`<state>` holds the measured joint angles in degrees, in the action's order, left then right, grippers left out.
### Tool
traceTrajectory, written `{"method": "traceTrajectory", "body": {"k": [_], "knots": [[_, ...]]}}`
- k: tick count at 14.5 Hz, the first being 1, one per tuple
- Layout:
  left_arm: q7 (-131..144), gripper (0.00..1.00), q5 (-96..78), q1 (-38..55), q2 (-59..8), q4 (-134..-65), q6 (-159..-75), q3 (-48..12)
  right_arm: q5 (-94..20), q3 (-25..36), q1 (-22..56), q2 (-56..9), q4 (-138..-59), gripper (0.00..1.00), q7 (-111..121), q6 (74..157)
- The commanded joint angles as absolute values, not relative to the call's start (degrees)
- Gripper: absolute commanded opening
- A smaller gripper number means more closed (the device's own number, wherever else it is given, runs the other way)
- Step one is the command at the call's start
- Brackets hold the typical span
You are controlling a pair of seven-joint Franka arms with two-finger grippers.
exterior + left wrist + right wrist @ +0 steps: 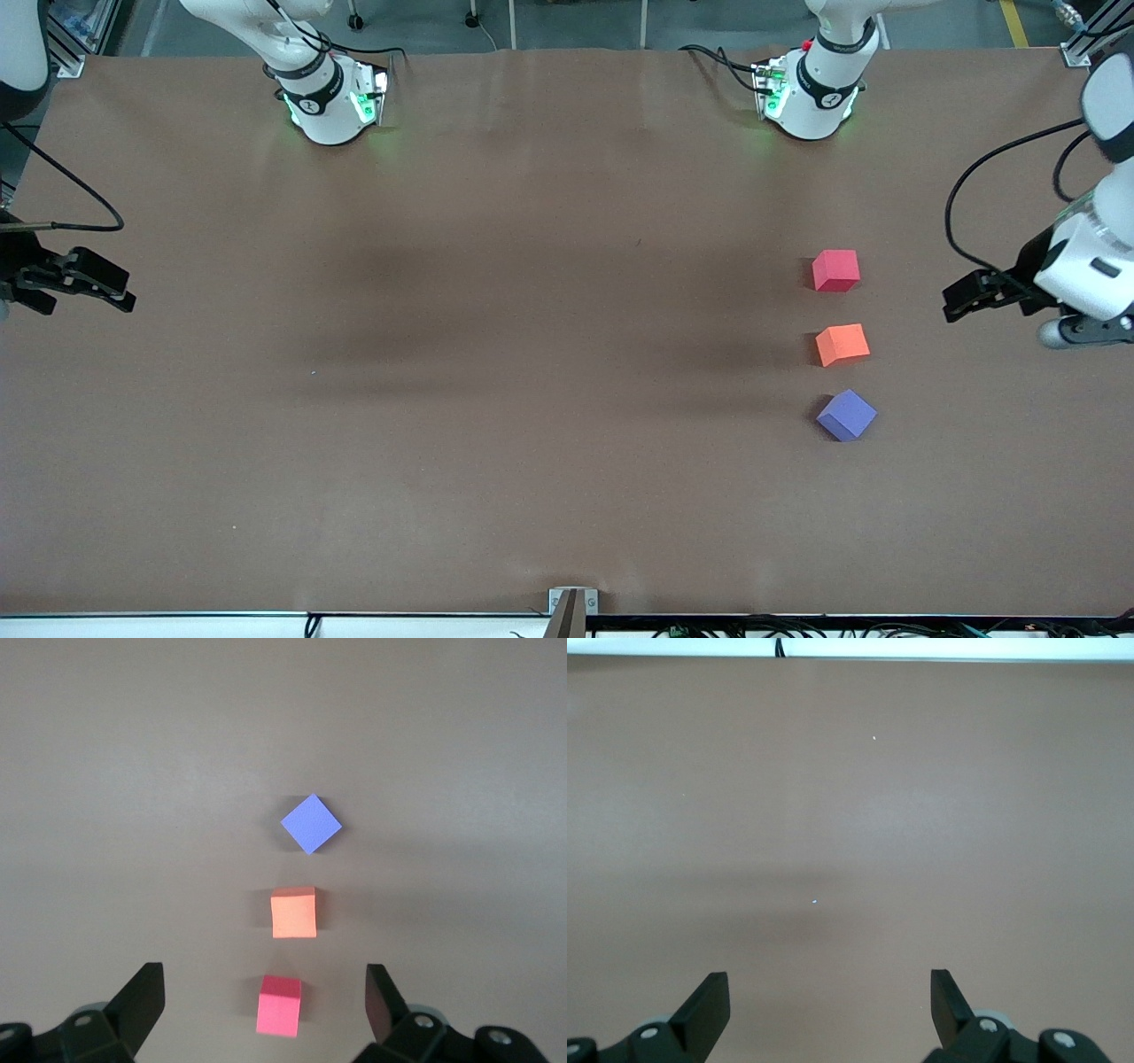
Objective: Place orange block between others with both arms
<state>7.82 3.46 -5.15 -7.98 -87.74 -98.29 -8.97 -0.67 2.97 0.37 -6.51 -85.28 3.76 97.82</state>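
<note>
Three small cubes stand in a row at the left arm's end of the table. The orange block (pixel 842 344) (pixel 294 912) sits in the middle. The pinkish-red cube (pixel 835 270) (pixel 279 1005) lies farther from the front camera and the purple cube (pixel 846 415) (pixel 311 823) nearer. My left gripper (pixel 957 299) (pixel 264 967) hangs open and empty in the air beside the row, toward the table's end, touching no cube. At the right arm's end, my right gripper (pixel 106 297) (pixel 830 974) hangs open over bare table with nothing in it.
The brown table (pixel 496 381) stretches wide between the two grippers. Both arm bases (pixel 332 102) (pixel 811 93) glow green along the edge farthest from the front camera. A small metal bracket (pixel 572 610) sits at the nearest edge, with cables under it.
</note>
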Motion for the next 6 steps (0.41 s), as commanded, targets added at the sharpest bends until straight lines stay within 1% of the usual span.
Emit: {"method": "traceTrajectory", "body": {"k": [1,3,6], "knots": [[6.68,1.00,1.77,-5.27,-9.05,-80.26,-92.04,-9.58,0.18,2.11,-0.44,-5.63,-85.17,1.00,3.34,94.06],[4.76,1.00,-0.26,-5.01,-9.32,-79.11,-90.62,-9.58,-0.17,2.20,-0.61,-5.63,-85.17,1.00,3.34,93.69],[3.96,1.00,-0.26,-4.92,-9.32,-79.10,-90.44,-9.67,0.09,2.28,-0.70,-5.45,-85.43,1.00,3.43,93.60]]}}
